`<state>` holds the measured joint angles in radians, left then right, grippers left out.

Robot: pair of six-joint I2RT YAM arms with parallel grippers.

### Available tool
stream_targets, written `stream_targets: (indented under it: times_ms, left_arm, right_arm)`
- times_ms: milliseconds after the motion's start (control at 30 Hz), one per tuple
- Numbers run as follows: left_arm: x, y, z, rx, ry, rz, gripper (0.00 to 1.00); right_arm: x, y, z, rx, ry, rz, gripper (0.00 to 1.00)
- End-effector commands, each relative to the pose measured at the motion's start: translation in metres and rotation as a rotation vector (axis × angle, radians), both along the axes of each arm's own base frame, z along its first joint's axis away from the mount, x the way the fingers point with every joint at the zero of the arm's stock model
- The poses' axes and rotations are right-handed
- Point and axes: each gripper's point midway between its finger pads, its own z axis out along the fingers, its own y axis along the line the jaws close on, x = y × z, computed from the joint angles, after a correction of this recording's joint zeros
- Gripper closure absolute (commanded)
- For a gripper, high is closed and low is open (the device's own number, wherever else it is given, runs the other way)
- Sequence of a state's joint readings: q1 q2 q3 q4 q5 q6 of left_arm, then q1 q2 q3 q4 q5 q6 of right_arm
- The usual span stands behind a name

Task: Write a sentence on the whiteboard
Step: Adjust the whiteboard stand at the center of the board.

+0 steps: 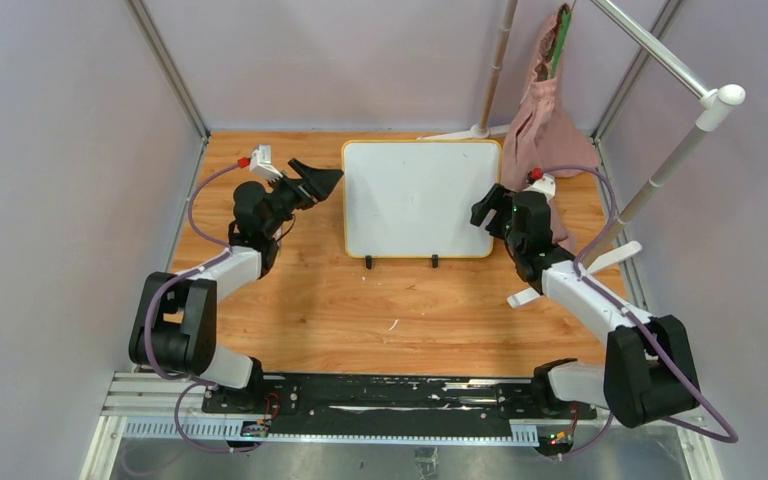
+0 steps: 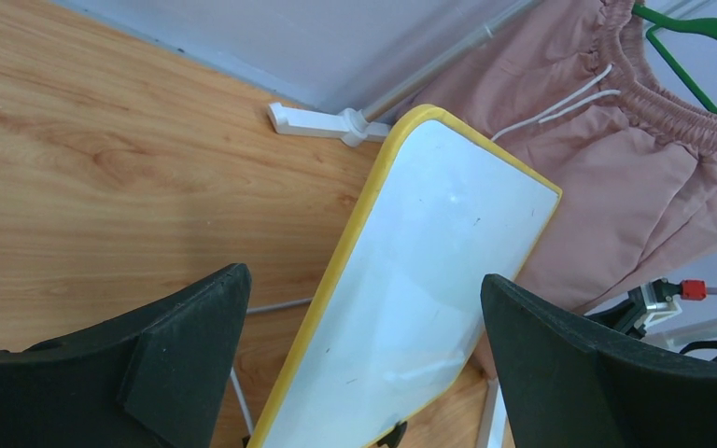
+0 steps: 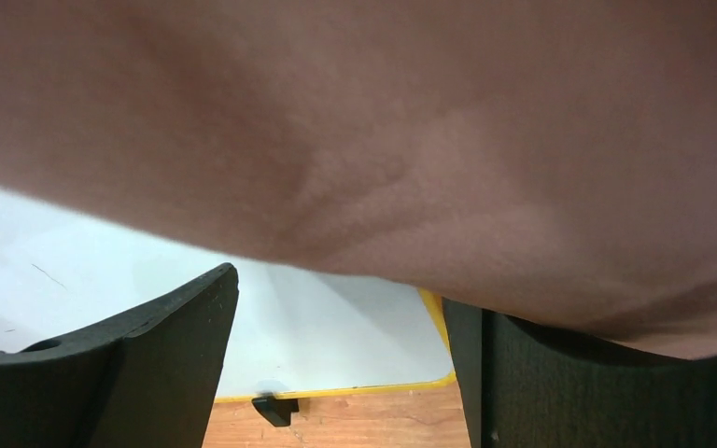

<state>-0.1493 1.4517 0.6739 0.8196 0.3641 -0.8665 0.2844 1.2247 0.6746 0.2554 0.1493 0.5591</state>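
The whiteboard, white with a thin yellow frame and two small black feet, stands on the wooden table at the back centre. Its face is blank apart from faint specks. My left gripper hovers open just off the board's left edge, with nothing between its fingers. In the left wrist view the whiteboard runs slantwise between the open left gripper. My right gripper is open at the board's right edge. In the right wrist view the whiteboard and one black foot show between the empty right gripper.
Pink shorts on a green hanger hang from a white rack at the back right, and the pink cloth drapes over the right wrist camera. The rack's white foot lies behind the board. Grey walls enclose the table.
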Motion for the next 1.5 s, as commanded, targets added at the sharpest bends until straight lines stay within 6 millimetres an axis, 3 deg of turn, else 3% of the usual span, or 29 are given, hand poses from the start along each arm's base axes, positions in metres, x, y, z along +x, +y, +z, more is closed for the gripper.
stream_targets:
  times_ms: [0, 633, 967, 1467]
  left_arm:
    - [0.002, 0.002, 0.006, 0.009, -0.052, -0.002, 0.01]
    - [0.000, -0.001, -0.008, 0.026, -0.039, -0.029, 0.00]
    - [-0.002, -0.006, -0.015, 0.006, -0.023, -0.061, 0.00]
    - [-0.005, -0.007, -0.025, 0.008, 0.004, -0.071, 0.05]
  right_arm:
    - [0.016, 0.001, 0.013, 0.033, -0.049, -0.001, 0.17]
    - [0.020, 0.013, -0.016, 0.043, -0.028, 0.064, 0.18]
    - [0.015, 0.034, -0.017, 0.107, -0.021, 0.164, 0.30]
    - [0.005, 0.042, -0.023, 0.130, -0.003, 0.215, 0.41]
